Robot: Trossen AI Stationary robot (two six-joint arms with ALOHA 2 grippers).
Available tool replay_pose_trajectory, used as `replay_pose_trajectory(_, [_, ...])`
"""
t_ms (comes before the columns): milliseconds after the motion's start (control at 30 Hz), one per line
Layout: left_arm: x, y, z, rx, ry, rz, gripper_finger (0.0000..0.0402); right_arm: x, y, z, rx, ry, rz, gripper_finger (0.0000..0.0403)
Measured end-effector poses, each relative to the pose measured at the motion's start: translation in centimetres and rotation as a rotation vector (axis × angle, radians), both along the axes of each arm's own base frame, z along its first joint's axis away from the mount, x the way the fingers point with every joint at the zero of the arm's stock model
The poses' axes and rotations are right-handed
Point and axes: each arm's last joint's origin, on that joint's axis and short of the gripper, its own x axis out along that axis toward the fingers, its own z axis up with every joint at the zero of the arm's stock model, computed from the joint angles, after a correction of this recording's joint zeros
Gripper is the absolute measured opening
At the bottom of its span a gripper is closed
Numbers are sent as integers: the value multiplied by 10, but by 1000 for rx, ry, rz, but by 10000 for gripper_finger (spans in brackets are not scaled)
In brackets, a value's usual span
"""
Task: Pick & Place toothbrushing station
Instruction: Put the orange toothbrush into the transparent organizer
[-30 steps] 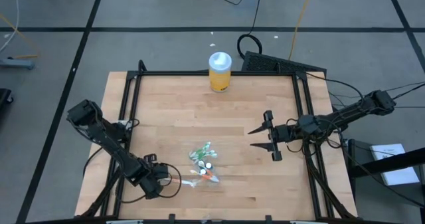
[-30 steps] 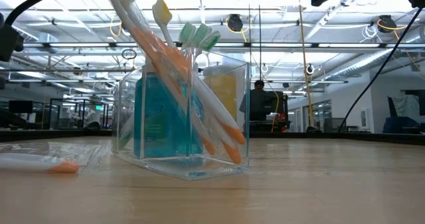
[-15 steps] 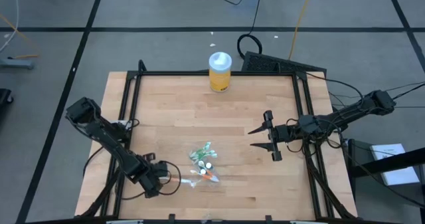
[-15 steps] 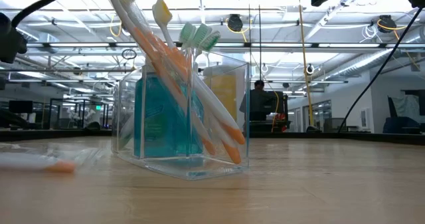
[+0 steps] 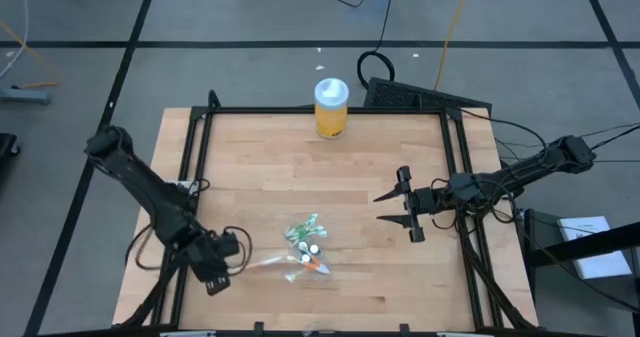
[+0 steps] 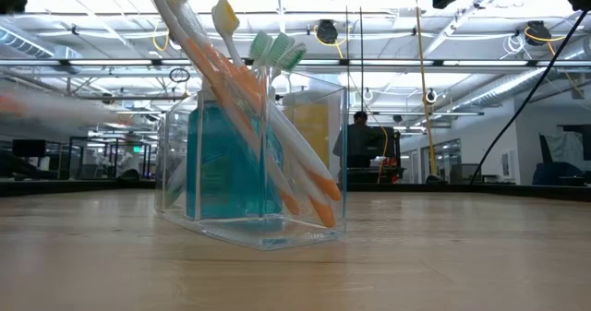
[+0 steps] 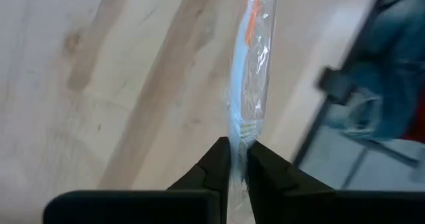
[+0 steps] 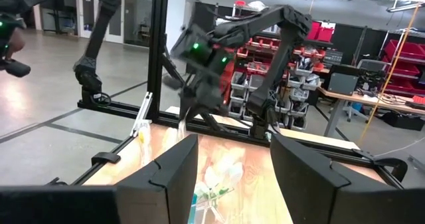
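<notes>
The left hand point(image 5: 232, 252), low and left of centre in the high view, pinches a wrapped toothbrush point(image 7: 249, 84) lifted off the desk point(image 5: 260, 157). The toothbrushing station point(image 5: 306, 243) stands just right of it, apart. Further right, well apart, the right hand point(image 5: 392, 210) hangs part open. A yellow jar point(image 5: 331, 108) stands at the desk's upper edge.

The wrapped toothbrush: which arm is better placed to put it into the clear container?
Probably the left. The left gripper is already shut on the wrapped toothbrush, beside the toothbrushing station. The right gripper is open, empty and farther away.
</notes>
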Motion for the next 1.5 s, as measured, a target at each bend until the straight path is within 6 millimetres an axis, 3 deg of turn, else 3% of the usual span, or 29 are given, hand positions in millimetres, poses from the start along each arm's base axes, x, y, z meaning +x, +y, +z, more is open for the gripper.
replay_pose_trajectory(267, [-15, 19, 38, -81, -208, -27, 13, 0, 0, 0, 1, 0, -3, 180])
replay_pose_trajectory(500, [-29, 37, 63, -106, -389, -21, 37, 0, 0, 0, 1, 0, -4, 180])
replay_pose_trajectory(700, [-26, 57, 82, -52, -617, 137, 23, 4, 0, -1, 4, -3, -39, 180])
replay_pose_trajectory(867, [-6, 74, 88, -17, -706, 196, 13, 17, -3, -12, -9, 31, -115, 180])
replay_pose_trajectory(1067, [40, 89, 66, -114, -563, 105, 27, 29, -11, -14, -15, 49, -183, 180])
replay_pose_trajectory(1300, [90, 115, 49, -252, -515, -4, 32, 46, -8, 19, -170, 141, -189, 180])
replay_pose_trajectory(1500, [122, 146, 82, -149, -528, -66, 33, 72, -5, 45, -321, 301, -180, 180])
